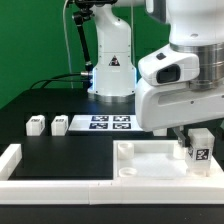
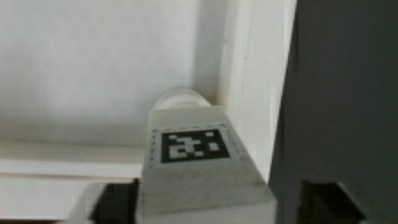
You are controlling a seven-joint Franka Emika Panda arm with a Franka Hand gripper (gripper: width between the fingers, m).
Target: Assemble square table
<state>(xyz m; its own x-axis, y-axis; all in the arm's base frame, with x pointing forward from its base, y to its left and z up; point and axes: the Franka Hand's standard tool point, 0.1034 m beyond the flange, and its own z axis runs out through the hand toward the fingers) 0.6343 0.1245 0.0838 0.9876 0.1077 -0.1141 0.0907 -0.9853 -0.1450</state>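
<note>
The square table's white slab (image 1: 148, 160) lies at the front on the exterior view's right, raised corners up. A white leg block (image 1: 199, 149) with a black-and-white tag stands upright at the slab's corner on that same side. My gripper (image 1: 197, 140) hangs straight over it, one finger on each side. In the wrist view the leg (image 2: 196, 150) fills the space between the dark fingers (image 2: 116, 206), with a narrow dark gap still showing beside it. The slab's surface (image 2: 89, 80) lies behind the leg. The jaws stand open around the leg.
Two more small white legs (image 1: 36, 125) (image 1: 59, 124) sit on the black table at the exterior view's left. The marker board (image 1: 102, 124) lies at mid-table. A white border rail (image 1: 20, 165) runs along the front and left. The arm's base (image 1: 110, 70) stands behind.
</note>
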